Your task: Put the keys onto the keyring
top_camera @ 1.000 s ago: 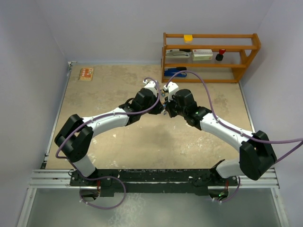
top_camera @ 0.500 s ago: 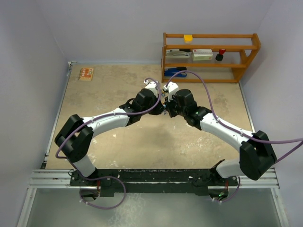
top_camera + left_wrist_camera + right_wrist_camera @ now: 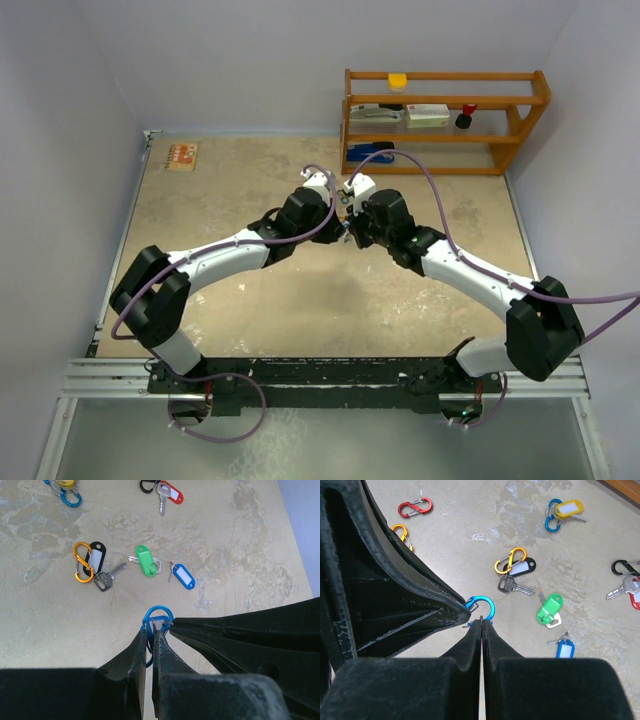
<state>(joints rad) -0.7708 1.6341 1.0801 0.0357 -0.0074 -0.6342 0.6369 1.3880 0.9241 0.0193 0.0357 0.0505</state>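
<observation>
Looking at the two wrist views, the arms meet nose to nose over the table (image 3: 240, 540). The left pincer (image 3: 151, 635) is clamped tight on the blue clip (image 3: 156, 610), which I take to be the keyring; its loop pokes out past the tips. The right pincer (image 3: 481, 625) is pinched fully closed too, its tip right at the loop, with a thin silvery bit there. I can't tell if it's gripping anything.

The loose keys lie on the table beyond the tips. The green-tagged key (image 3: 145, 561) is nearly straight ahead of the left pincer, its tag running roughly in line with the fingers. The blue-tagged key (image 3: 184, 576) is just beside it to the right. Both pincers are about equally near, so I'd guess the right one fetches.
</observation>
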